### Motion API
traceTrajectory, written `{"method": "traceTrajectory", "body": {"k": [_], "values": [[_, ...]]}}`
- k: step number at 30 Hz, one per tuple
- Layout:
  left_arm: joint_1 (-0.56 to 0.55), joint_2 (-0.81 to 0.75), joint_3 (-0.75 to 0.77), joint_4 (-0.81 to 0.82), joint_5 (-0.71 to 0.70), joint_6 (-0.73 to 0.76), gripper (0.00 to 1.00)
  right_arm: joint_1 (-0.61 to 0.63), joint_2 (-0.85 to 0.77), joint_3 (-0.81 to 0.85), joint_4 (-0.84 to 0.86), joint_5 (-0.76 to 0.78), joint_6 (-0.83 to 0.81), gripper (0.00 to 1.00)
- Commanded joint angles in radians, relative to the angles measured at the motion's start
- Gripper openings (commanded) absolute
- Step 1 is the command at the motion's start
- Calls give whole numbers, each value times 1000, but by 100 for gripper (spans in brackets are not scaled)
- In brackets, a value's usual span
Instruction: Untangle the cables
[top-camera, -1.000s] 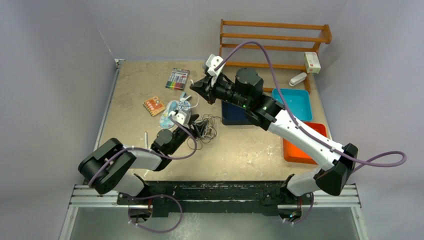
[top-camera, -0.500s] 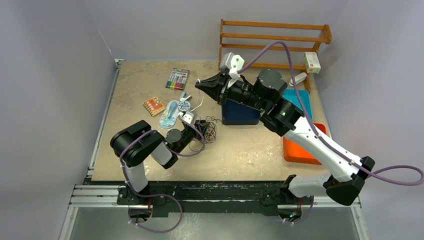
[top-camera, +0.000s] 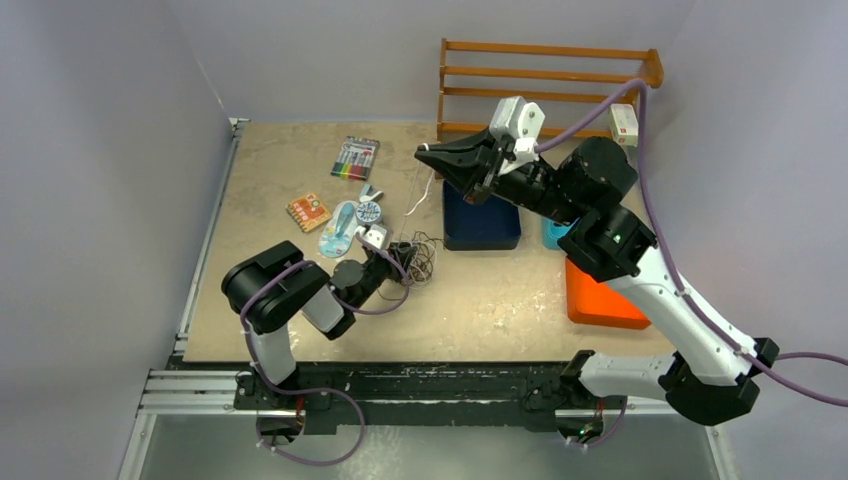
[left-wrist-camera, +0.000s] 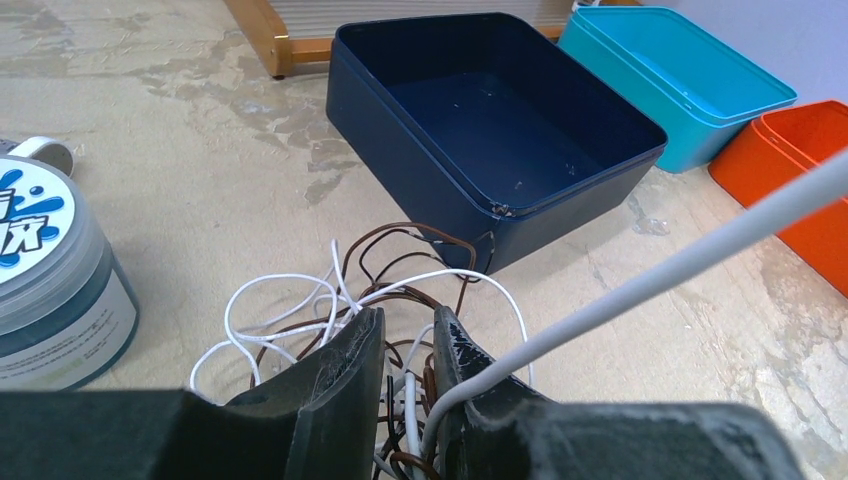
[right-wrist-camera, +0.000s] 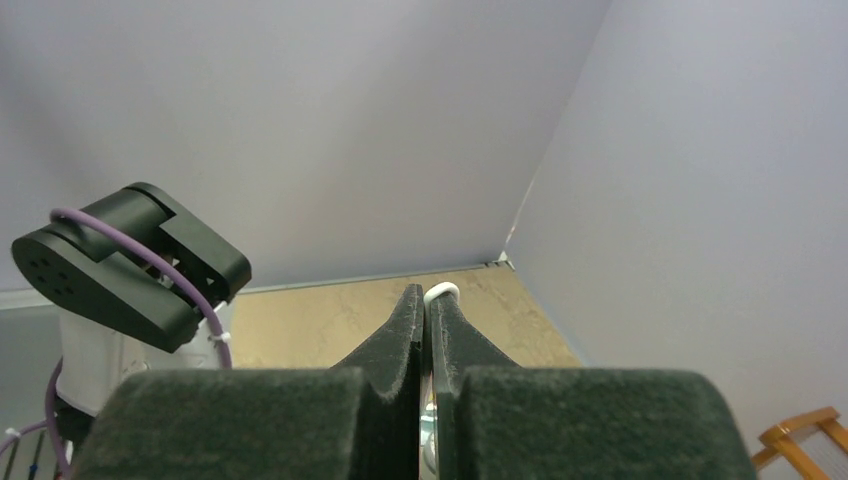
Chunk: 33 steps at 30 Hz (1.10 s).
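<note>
White cable (left-wrist-camera: 680, 265) taut beside navy box (left-wrist-camera: 420, 190)
Right gripper (top-camera: 425, 150) clamps its end, left gripper (left-wrist-camera: 405, 335) pinches the tangle (left-wrist-camera: 330, 300) before the box; harder pulling may cinch knots

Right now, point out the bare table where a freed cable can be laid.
Freest: the near strip of table between the tangle and the orange bin. Also bare: the far-left corner beside the markers. Crowded: around the tangle, hemmed by the left gripper, jar and navy bin.
</note>
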<state>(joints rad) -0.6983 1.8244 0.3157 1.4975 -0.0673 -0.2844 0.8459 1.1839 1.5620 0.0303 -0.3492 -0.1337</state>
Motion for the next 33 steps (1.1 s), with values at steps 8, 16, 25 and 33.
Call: {"method": "traceTrajectory", "body": {"k": [8, 16, 25, 33], "values": [[-1, 11, -35, -24, -49, 16, 23, 2, -51, 174, 137, 167, -130, 0], [-2, 5, -49, -37, -42, 20, 23, 2, -44, 239, 163, 377, -192, 0], [-2, -14, -65, -74, -48, 31, 23, 2, -49, 299, 204, 508, -261, 0], [-2, -24, -80, -89, -50, 21, 26, 2, 0, 431, 183, 583, -347, 0]]}}
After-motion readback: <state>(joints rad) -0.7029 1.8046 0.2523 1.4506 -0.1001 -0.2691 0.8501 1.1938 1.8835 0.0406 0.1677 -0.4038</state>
